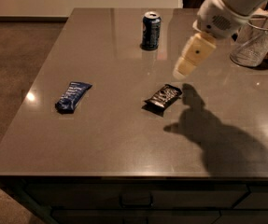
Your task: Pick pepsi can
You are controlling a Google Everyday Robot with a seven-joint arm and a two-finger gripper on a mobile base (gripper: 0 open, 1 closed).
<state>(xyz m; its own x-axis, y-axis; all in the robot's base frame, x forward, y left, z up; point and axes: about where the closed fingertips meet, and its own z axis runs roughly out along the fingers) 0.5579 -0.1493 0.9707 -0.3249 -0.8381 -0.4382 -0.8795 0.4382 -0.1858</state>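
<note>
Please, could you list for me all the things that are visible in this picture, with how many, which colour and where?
pepsi can: one, dark blue with a silver top, upright at the far middle of the table.
blue snack packet: one, blue, flat on the table's left part.
black snack packet: one, black, flat near the table's middle.
wire cup: one, silvery mesh, far right of the table.
table: one, glossy grey, fills most of the view.
floor: brown, left of the table.
arm: one, white, top right.
gripper: one, cream, above the table, right of the pepsi can and apart from it.
</note>
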